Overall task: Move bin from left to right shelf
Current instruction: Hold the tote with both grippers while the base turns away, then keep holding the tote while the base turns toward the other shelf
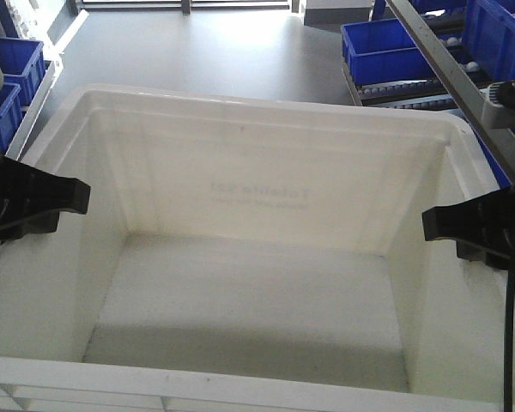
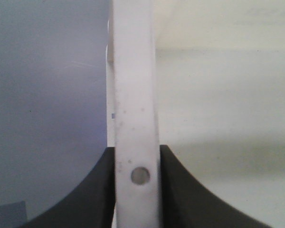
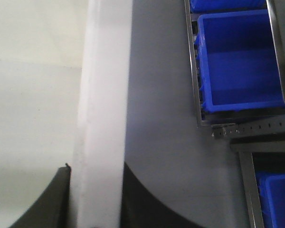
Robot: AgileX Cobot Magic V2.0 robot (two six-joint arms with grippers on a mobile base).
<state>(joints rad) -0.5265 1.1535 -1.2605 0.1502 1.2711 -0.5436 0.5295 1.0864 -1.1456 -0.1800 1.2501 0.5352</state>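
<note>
A large white empty bin fills the front view, held above the grey floor. My left gripper is shut on the bin's left rim, with one black finger on each side of the rim. My right gripper is shut on the bin's right rim, also with a finger on each side. Faint mirrored lettering shows through the far wall. The bin's inside is bare.
Blue bins sit on a roller shelf with a metal frame at the upper right, also in the right wrist view. More blue bins stand at the upper left. Grey floor lies ahead.
</note>
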